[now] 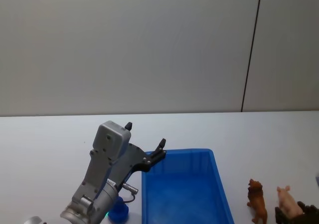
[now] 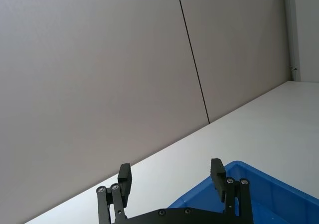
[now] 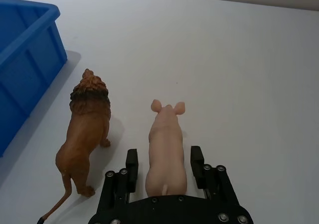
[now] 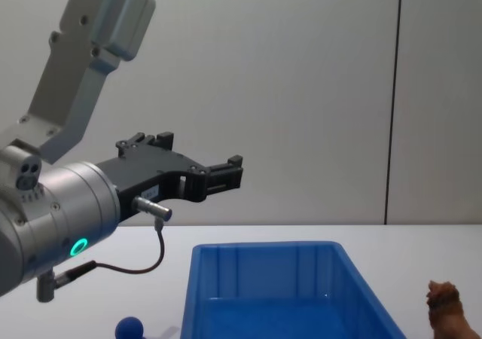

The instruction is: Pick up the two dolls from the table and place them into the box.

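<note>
Right gripper (image 3: 164,158), partly open and empty, straddles the rump of the pink pig (image 3: 167,134) on the table (image 3: 239,74) beside the brown lion (image 3: 87,129), right of the blue box (image 3: 35,45), so the first grasp likely needs closing, then lifting; left gripper (image 2: 171,168) hangs open above the box corner.

Lion figurine (image 3: 88,127): reddish-brown, dark shaggy mane, standing upright on white table (image 3: 239,69), near blue bin (image 1: 184,184). Pig figurine (image 3: 167,144): pale pink, upright, just beside lion figurine, not touching, facing same way. Blue bin: rectangular, thick rim, left of 2 figurines.
</note>
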